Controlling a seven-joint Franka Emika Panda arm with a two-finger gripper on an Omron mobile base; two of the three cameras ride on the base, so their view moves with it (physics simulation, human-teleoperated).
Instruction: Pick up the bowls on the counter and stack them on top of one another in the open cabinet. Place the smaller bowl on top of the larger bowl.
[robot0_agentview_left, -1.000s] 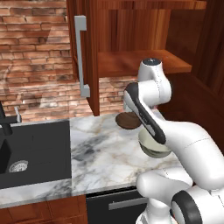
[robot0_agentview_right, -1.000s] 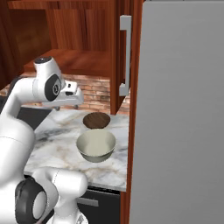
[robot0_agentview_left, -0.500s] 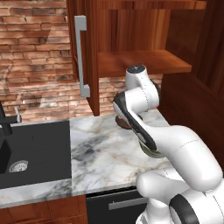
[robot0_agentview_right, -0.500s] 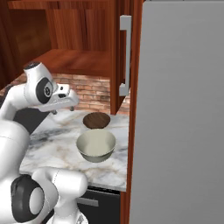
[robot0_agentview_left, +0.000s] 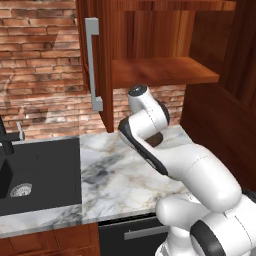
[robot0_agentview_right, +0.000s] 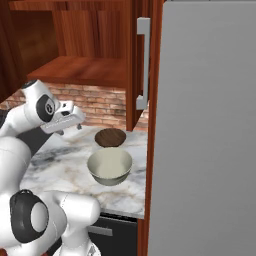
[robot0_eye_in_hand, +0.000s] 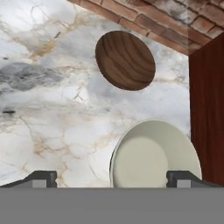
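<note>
A: What is seen to differ from a second ago?

B: The arm has been swung round toward the left of the counter (robot0_agentview_right: 55, 172); in the left base view the larger bowl is now hidden behind it, while the smaller one can still be glimpsed. The bowls themselves are found on the same spots as before.

A: How is the gripper (robot0_eye_in_hand: 111, 178) held?

B: Its finger tips (robot0_eye_in_hand: 41, 178) are spread wide apart, and nothing is clamped between them. It is hung above the counter, with the larger bowl (robot0_eye_in_hand: 155, 155) seen between the tips and below them.

A: How is the larger bowl described?

B: A deep, pale cream inside is shown, with a greyish outside (robot0_agentview_right: 110, 166). It is set on the marble near the front edge, close to the reddish-brown side panel (robot0_eye_in_hand: 208, 113).

A: And the smaller bowl (robot0_agentview_right: 110, 137)?

B: It is shallow, dark brown and wood-grained (robot0_eye_in_hand: 125, 60). It is placed just behind the larger bowl, toward the brick wall (robot0_agentview_right: 100, 102), slightly apart from it. The cabinet (robot0_agentview_right: 85, 70) is open above, with its shelf bare and the door's grey bar handle (robot0_agentview_left: 92, 70) hung to the left.
</note>
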